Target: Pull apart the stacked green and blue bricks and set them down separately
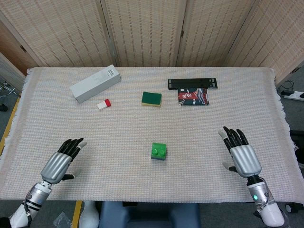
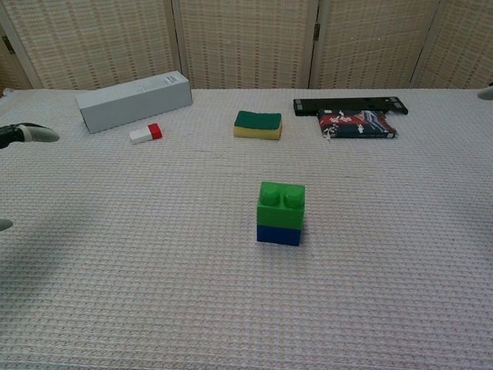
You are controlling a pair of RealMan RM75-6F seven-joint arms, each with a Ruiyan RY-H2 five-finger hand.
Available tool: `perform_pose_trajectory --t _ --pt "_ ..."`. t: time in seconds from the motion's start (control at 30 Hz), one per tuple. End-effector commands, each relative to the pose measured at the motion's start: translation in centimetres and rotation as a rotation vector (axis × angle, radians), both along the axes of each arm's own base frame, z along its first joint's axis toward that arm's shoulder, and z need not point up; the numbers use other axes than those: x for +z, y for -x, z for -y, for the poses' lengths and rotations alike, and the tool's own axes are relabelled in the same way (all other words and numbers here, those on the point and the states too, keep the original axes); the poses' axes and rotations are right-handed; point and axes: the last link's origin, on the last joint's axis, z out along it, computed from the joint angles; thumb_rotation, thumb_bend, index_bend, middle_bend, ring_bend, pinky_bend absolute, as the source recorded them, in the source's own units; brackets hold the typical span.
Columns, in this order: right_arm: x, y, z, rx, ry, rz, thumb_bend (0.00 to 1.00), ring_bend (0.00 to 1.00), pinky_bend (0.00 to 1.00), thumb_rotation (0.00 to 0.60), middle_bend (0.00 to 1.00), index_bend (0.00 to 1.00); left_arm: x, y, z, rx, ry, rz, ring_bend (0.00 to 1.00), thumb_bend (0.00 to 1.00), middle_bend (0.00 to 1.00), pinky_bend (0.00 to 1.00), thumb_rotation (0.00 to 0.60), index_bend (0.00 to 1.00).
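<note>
From the head view, you have nothing done yet: the green brick [image 1: 159,150] sits mid-counter, well apart from your left hand [image 1: 60,163] and right hand [image 1: 242,155], both released, fingers apart, holding nothing. The white box [image 1: 95,83] carries print too small to read.

From the chest view, green is locked atop the blue brick [image 2: 279,234]. Both the separation and the placing remain.

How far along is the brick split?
Done: nothing; the green brick sits stacked on the blue brick mid-table. In hand: nothing; the left hand and right hand are open, flanking the stack, apart from it. Left: grasp, pull apart, set both down separately.
</note>
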Motion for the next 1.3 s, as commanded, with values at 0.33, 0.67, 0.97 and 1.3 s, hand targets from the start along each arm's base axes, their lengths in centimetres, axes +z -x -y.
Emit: perform_pose_trajectory --t 0.33,0.67,0.97,1.3 --pt "0.3 0.0 0.0 0.011 -0.004 0.014 0.2 0.03 0.0 0.6 0.0 0.0 -2.6 -6.9 -3.4 -0.095 0.232 0.246 0.0 0.33 0.19 0.0 0.6 0.1" --pt "0.5 0.2 0.5 -0.001 0.006 0.019 0.2 0.03 0.0 0.6 0.0 0.0 -5.0 -10.0 -5.6 -0.072 0.293 0.22 0.0 0.33 0.19 0.0 0.6 0.11" --pt "1.3 0.4 0.8 -0.006 0.025 0.056 0.2 0.03 0.0 0.6 0.0 0.0 -8.8 -14.5 -6.7 -0.097 0.358 0.209 0.0 0.32 0.19 0.0 0.6 0.1" --pt "1.9 0.8 1.2 -0.025 0.029 0.073 0.2 0.03 0.0 0.6 0.0 0.0 -11.7 -16.7 -8.9 -0.055 0.369 0.202 0.0 0.32 0.19 0.0 0.6 0.09"
